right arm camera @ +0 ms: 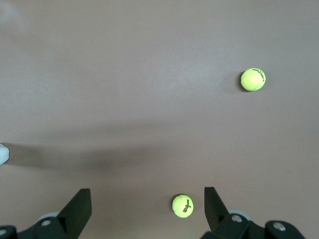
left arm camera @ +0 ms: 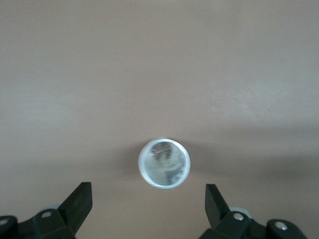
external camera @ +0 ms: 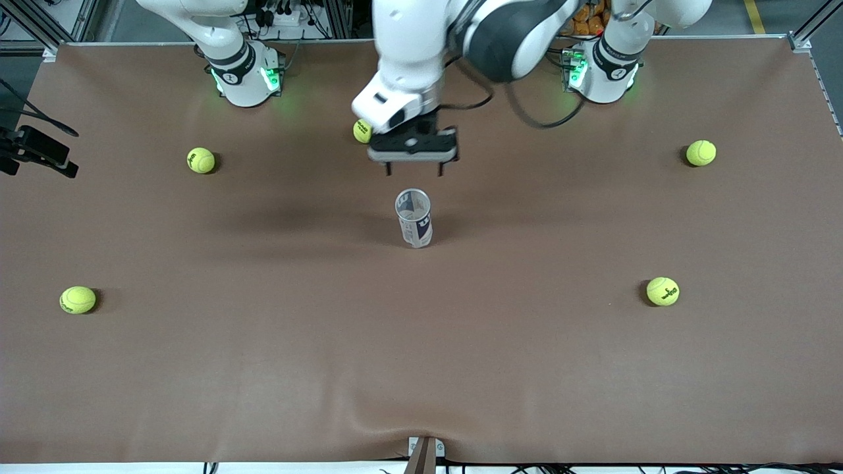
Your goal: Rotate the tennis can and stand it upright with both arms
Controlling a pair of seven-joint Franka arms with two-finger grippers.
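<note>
1. At the right arm's end of the brown surface [external camera: 263, 368], one tennis ball [external camera: 78, 299] lies near the front camera and a second ball [external camera: 201, 160] lies farther from it, closer to the right arm's base.
2. The right end effector [right arm camera: 147, 211] appears at the left edge of the front view; its own wrist view shows it waiting above bare surface with two balls under it, its fingers [right arm camera: 79, 206] released and spread wide with nothing between them.
3. Near the middle of the surface a third ball [external camera: 361, 131] peeks out from under the left arm's white wrist.
4. The left end effector [external camera: 413, 170] hangs over the middle of the surface, fingertips pointing down, released and gripping nothing.
5. The tennis can [external camera: 414, 218] stands upright on the surface, nearer to the front camera than that end effector and apart from it. In the left wrist view its round clear top [left arm camera: 164, 163] shows between the spread fingers [left arm camera: 79, 201], touching neither.
6. Toward the left arm's end, a fourth ball [external camera: 662, 291] lies nearer to the front camera and a fifth ball [external camera: 701, 153] farther from it.
</note>
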